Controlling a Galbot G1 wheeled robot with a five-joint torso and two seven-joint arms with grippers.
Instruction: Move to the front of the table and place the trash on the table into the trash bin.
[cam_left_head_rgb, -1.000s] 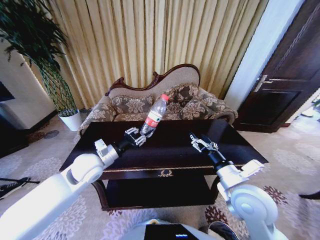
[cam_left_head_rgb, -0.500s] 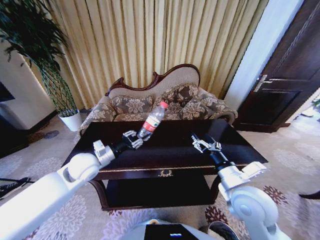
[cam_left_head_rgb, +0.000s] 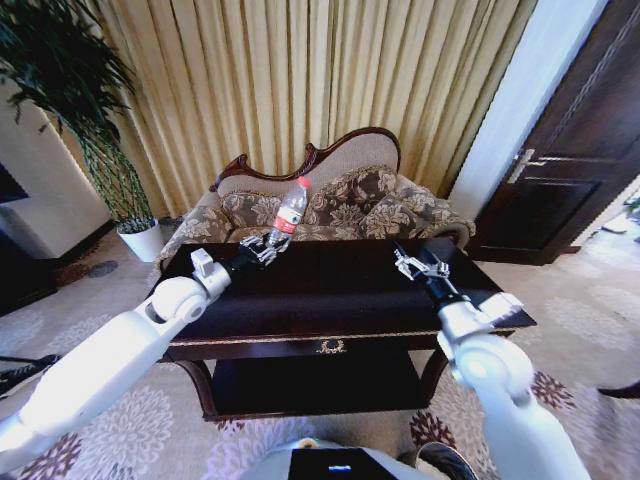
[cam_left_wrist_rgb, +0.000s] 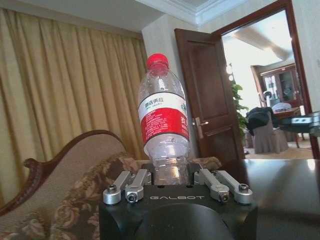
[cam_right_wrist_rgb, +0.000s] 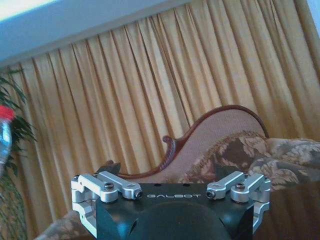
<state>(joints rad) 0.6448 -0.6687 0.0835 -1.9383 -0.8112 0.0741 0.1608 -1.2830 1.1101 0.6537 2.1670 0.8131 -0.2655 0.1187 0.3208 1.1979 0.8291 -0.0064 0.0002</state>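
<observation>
Head view: the robot stands at the front of a dark glossy table (cam_left_head_rgb: 330, 290) with a floral sofa (cam_left_head_rgb: 330, 200) behind it. The left gripper (cam_left_head_rgb: 268, 245) is raised above the far left part of the tabletop, fingers clamped on the base of a clear plastic bottle (cam_left_head_rgb: 289, 212) with a red label and cap. The bottle stands nearly upright, off the table. The right gripper (cam_left_head_rgb: 420, 266) hovers over the right side of the table with nothing between its spread fingers. No other litter can be made out on the dark tabletop. Judging by this, the robot has reached the table and picked up the bottle, but carrying it to the trash bin and dropping it in is left to do.

Left wrist view: the bottle (cam_left_wrist_rgb: 164, 120) rises straight out of the left gripper (cam_left_wrist_rgb: 172, 180), its lower end pinched between the fingers. This close look confirms the grasp and shows the white and red label plainly, plus an open doorway (cam_left_wrist_rgb: 260, 95) beyond.

Right wrist view: the right gripper (cam_right_wrist_rgb: 172, 192) has its fingers apart and empty, facing the sofa and gold curtains (cam_right_wrist_rgb: 150, 90). The bottle's red cap (cam_right_wrist_rgb: 5, 114) peeks in at one edge.
</observation>
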